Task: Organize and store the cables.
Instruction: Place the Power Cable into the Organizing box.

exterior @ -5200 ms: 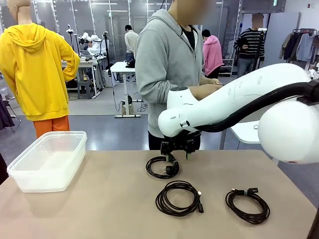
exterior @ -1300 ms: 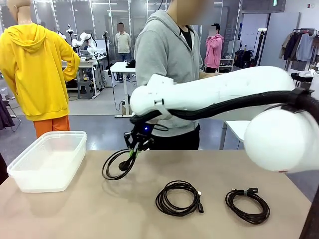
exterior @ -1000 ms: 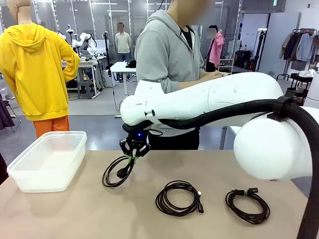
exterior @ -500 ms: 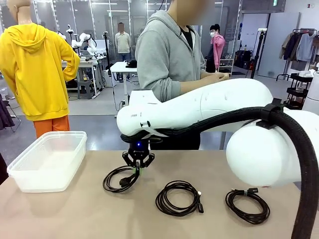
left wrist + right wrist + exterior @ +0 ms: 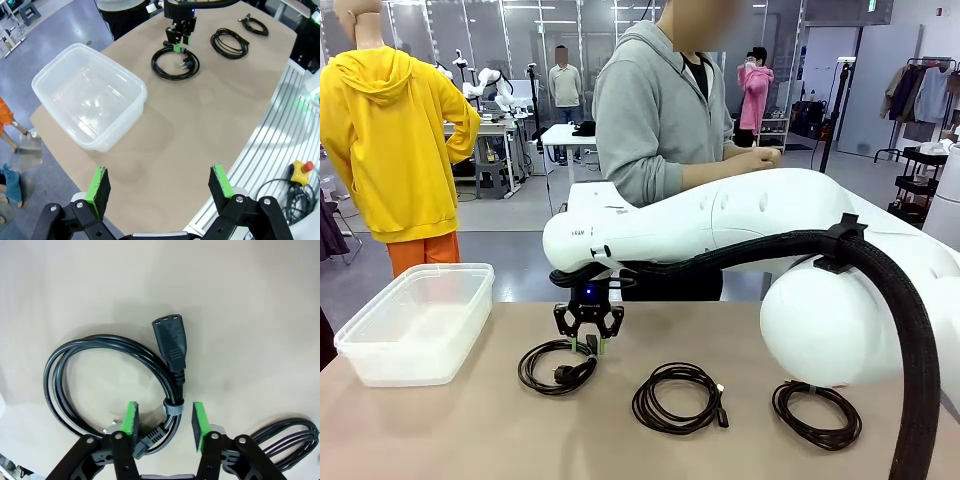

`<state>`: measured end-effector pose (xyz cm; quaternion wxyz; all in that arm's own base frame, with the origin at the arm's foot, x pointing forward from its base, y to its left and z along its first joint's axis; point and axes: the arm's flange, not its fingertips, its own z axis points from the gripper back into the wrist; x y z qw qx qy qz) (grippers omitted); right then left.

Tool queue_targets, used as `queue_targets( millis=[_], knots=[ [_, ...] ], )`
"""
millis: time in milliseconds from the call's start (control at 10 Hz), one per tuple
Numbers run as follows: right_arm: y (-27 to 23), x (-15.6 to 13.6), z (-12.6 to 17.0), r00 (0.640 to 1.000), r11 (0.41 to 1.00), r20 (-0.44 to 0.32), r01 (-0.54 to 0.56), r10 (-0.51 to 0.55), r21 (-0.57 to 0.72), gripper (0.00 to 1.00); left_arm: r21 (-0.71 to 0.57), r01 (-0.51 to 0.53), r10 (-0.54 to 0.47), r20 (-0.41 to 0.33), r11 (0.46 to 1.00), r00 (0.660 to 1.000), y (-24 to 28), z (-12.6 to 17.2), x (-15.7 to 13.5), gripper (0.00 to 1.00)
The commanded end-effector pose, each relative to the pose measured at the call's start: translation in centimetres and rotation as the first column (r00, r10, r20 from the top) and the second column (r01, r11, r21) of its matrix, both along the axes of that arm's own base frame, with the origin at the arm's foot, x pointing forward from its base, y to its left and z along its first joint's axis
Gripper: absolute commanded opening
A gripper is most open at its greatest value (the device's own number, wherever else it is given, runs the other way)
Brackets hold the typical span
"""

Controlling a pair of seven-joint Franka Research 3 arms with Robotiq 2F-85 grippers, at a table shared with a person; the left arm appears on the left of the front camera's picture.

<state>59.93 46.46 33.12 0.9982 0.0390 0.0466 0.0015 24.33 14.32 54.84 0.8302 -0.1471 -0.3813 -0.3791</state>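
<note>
Hovering low over a coiled black power cable (image 5: pixel 563 374) lying flat on the tan table (image 5: pixel 500 430), the right gripper (image 5: pixel 588 347) has its green-padded fingers spread, straddling the coil's strapped section without pinching it. A second coil (image 5: pixel 642 400) and a third coil (image 5: pixel 840 435) lie to its right, and a clear plastic tub (image 5: pixel 410 365) stands to its left. The left gripper (image 5: pixel 160 172), fingers spread wide, holds nothing.

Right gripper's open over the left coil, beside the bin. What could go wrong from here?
1. The right gripper stands open astride the cable coil at its grey tie. Lifting off at a tilt might snag the strands and drag the coil.
2. The coil lies on the table, outside the clear bin. If the open left gripper comes for it now, the two grippers could collide.
3. The loose plug could catch the bin's rim.
</note>
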Motion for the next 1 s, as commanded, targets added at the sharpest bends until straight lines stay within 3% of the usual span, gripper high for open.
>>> queue_targets(
  millis=[0, 300, 400, 500, 600, 700, 900],
  knots=[
    [0.7, 0.3, 0.7, 1.0, 0.999, -0.002, 0.02, -0.02, -0.028, 1.0, -0.003, 0.012, -0.012, 0.007, 1.0, 1.0, 0.0, 0.1, 0.0, 1.0],
    [-0.5, -0.1, 3.9, 0.999, 0.999, 0.044, 0.008, -0.007, -0.04, 0.97, -0.003, 0.012, -0.012, 0.007, 1.0, 1.0, 0.0, 0.1, 0.0, 1.0],
    [-2.6, -0.4, 6.4, 0.997, 1.0, 0.069, -0.025, 0.025, -0.009, 1.0, -0.003, 0.012, -0.012, 0.007, 1.0, 1.0, 0.0, 0.1, 0.0, 1.0],
    [-4.9, -0.9, 8.6, 0.993, 0.993, 0.041, -0.114, 0.114, -0.008, 1.0, -0.003, 0.012, -0.012, 0.007, 1.0, 1.0, 0.0, 0.1, 0.0, 1.0],
    [-8.4, -1.4, 10.3, 0.959, 0.962, 0.076, -0.274, 0.273, 0.002, 1.0, -0.003, 0.012, -0.012, 0.007, 1.0, 1.0, 0.0, 0.1, 0.0, 1.0],
    [-11.8, -1.7, 11.3, 0.931, 0.929, 0.116, -0.358, 0.347, 0.089, 1.0, -0.003, 0.012, -0.012, 0.007, 1.0, 1.0, 0.0, 0.1, 0.0, 1.0],
    [-17.8, -2.9, 12.7, 0.869, 0.867, 0.152, -0.488, 0.472, 0.102, 1.0, -0.003, 0.012, -0.012, 0.007, 1.0, 1.0, 0.0, 0.1, 0.0, 1.0]
  ],
)
